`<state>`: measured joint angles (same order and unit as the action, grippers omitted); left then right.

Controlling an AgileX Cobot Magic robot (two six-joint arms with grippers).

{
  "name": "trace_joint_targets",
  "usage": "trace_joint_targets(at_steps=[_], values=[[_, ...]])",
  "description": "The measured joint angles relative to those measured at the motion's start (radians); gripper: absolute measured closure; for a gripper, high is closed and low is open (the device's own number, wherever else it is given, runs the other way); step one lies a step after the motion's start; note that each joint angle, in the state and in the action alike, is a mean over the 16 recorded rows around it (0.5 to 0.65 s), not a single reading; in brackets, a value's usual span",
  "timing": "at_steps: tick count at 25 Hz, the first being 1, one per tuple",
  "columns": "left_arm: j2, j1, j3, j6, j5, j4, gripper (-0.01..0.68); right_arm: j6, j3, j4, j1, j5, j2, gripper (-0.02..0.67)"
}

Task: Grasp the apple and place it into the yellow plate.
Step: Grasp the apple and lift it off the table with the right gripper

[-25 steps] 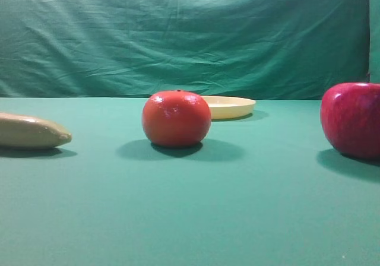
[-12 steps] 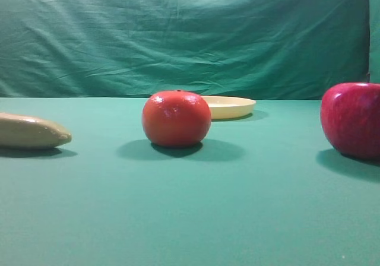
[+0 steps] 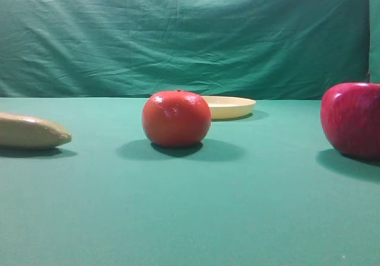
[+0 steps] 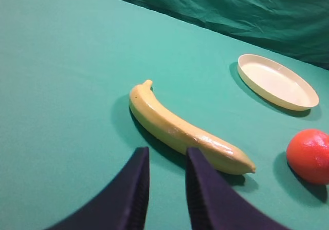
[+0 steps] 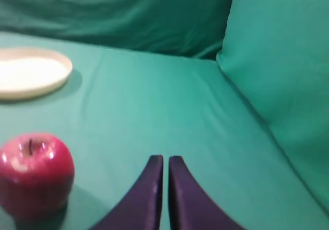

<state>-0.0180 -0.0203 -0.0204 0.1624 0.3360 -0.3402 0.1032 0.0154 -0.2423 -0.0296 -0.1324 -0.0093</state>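
Note:
The crimson apple (image 3: 353,120) stands on the green cloth at the right edge of the exterior view. In the right wrist view the apple (image 5: 35,173) is at lower left, stem up, well to the left of my right gripper (image 5: 165,159), which is shut and empty. The pale yellow plate (image 3: 228,107) lies empty farther back, behind the orange-red fruit; the plate (image 5: 31,78) also appears beyond the apple. My left gripper (image 4: 165,153) hovers slightly open with nothing in it, just short of the banana. Neither gripper shows in the exterior view.
An orange-red round fruit (image 3: 176,118) sits mid-table in front of the plate. A yellow banana (image 4: 187,132) lies at the left, between my left gripper and the plate (image 4: 277,81). A green cloth backdrop (image 3: 190,34) hangs behind, and a cloth wall (image 5: 282,60) rises on the right.

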Motion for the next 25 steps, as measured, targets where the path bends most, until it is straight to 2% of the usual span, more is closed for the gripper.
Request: trace_joint_targets(at_steps=[7,18,25], values=[[0.000,0.000,0.000,0.000,0.000,0.000,0.516,0.011,-0.088,-0.059,0.000,-0.094,0.070,0.649],[0.000,0.000,0.000,0.000,0.000,0.000,0.516,0.295,-0.328,-0.212,0.021,-0.399,0.383,0.649],[0.000,0.000,0.000,0.000,0.000,0.000,0.516,0.430,-0.397,-0.351,0.053,-0.418,0.565,0.649]])
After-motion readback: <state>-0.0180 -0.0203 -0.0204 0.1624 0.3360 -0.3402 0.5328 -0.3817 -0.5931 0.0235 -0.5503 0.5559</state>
